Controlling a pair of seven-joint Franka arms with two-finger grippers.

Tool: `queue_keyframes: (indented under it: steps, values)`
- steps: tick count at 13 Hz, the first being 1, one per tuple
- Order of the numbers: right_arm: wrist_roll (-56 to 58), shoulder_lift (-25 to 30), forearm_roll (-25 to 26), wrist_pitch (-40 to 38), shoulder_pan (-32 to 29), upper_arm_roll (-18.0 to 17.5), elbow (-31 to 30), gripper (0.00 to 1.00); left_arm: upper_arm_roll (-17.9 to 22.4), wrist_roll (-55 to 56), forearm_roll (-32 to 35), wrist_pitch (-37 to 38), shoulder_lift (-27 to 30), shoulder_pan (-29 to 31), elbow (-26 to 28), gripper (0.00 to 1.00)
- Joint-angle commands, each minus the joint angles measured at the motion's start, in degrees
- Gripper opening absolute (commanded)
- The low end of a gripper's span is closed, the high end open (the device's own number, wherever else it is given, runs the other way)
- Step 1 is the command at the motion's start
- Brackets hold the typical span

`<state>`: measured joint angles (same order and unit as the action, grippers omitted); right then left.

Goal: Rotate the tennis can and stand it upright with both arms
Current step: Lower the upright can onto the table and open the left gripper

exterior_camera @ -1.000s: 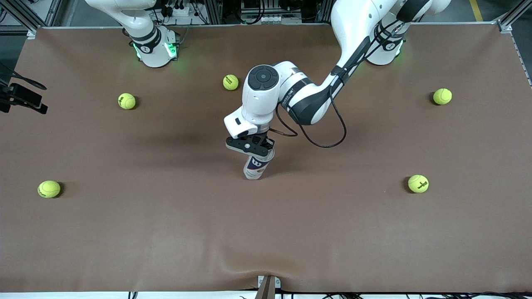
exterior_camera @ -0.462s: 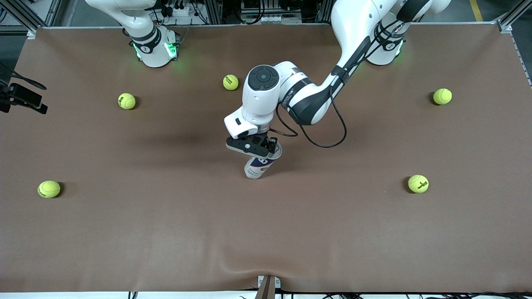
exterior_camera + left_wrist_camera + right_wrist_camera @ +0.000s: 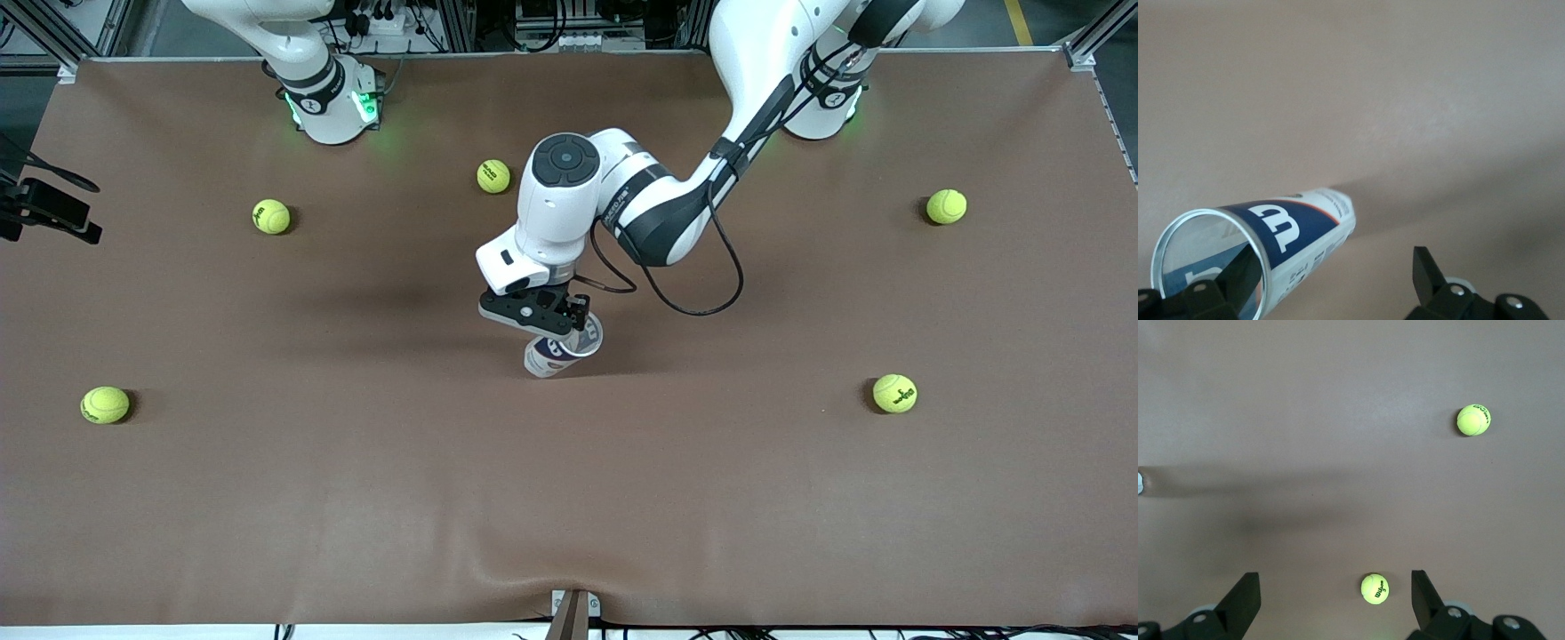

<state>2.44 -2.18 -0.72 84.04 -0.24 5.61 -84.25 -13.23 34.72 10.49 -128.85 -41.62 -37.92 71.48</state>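
Observation:
The tennis can (image 3: 556, 353) stands on its base at the middle of the table. It tilts, with its open silvery rim (image 3: 584, 338) leaning toward the left arm's end. My left gripper (image 3: 540, 318) hangs right over its top, open. In the left wrist view the tennis can (image 3: 1295, 230) lies close against one finger (image 3: 1245, 270), which shows through the clear wall. The other finger stands well apart, and the left gripper (image 3: 1335, 252) grips nothing. The right arm waits; its right gripper (image 3: 1335, 577) is open over bare cloth, at the left edge of the front view.
Several yellow tennis balls lie scattered on the brown cloth: one (image 3: 493, 176) near the arms' bases, one (image 3: 271, 216) and one (image 3: 105, 404) toward the right arm's end, one (image 3: 946, 206) and one (image 3: 894, 393) toward the left arm's end.
My left gripper has opened and let go of the tennis can, and has risen slightly. The can's top has tipped toward the left arm's end. The right arm has not moved.

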Motion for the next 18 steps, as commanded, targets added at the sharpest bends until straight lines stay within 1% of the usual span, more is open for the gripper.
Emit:
queue_keyframes:
  steps: [1,3,8,11,18]
  values:
    - [-1.3,0.16,0.9,-0.98,0.33,-0.07,0.93,1.0,0.31,0.17,0.94,-4.12,-0.47,-0.4,-0.55,1.0]
    - [-1.3,0.16,0.9,-0.98,0.33,-0.07,0.93,1.0,0.31,0.88,0.94,-6.41,-0.83,-0.4,-0.55,1.0]
    - [-1.3,0.16,0.9,-0.98,0.42,-0.07,0.93,1.0,0.4,3.16,0.94,-6.51,-0.83,-1.36,-0.47,1.0]
    - [-1.3,0.07,0.9,-0.98,0.42,-0.07,0.84,1.0,0.4,3.34,0.94,-6.51,-1.71,-1.8,-0.38,1.0]
    - [-1.3,0.07,0.9,-0.98,0.42,-0.16,0.93,1.0,0.4,4.13,0.94,-7.12,-1.8,-2.68,-0.47,1.0]
